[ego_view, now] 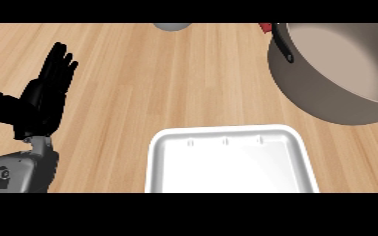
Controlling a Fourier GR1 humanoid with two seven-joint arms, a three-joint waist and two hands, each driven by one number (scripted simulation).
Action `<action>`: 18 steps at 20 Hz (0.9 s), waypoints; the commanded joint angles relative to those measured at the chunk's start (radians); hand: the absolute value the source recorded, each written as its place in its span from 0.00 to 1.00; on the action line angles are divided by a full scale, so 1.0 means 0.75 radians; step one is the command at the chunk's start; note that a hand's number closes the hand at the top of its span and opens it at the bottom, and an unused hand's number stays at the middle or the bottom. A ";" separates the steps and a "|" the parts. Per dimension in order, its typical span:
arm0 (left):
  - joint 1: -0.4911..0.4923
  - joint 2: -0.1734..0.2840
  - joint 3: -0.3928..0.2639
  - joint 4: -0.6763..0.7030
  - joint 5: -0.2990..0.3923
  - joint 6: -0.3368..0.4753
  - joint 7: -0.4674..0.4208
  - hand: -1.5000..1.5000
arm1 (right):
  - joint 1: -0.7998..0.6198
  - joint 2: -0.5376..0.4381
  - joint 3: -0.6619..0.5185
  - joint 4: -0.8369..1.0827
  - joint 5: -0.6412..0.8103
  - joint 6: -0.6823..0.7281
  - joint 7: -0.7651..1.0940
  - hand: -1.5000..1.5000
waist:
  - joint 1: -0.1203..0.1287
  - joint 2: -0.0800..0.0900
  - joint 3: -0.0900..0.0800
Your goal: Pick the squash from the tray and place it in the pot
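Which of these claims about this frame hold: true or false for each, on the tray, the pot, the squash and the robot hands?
1. The white tray has nothing lying in it. True.
2. The pot stands left of the tray. False: it stands toward the upper right.
3. The left robot hand is open, fingers up, at the left edge. True.
4. The right robot hand holds the squash over the pot. False: neither the right robot hand nor a squash is visible.
5. The counter is wooden. True.
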 commanded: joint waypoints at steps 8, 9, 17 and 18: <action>-0.062 -0.005 -0.009 0.023 -0.010 -0.014 0.013 0.50 | -0.426 0.322 0.187 0.349 0.451 -0.463 -0.093 1.00 | 0.029 0.008 0.002; 0.021 -0.027 -0.034 -0.039 -0.033 0.009 0.019 0.50 | -0.507 0.283 0.169 0.401 0.460 -0.419 -0.080 1.00 | 0.023 0.000 0.001; -0.135 -0.021 -0.004 0.034 -0.023 0.012 0.069 0.50 | -0.783 0.559 0.289 0.888 0.714 -0.557 -0.233 1.00 | 0.019 0.011 0.002; -0.098 -0.004 0.025 0.104 0.012 -0.048 -0.014 0.50 | -0.763 0.548 0.281 0.956 0.707 -0.526 -0.259 1.00 | 0.029 0.021 0.002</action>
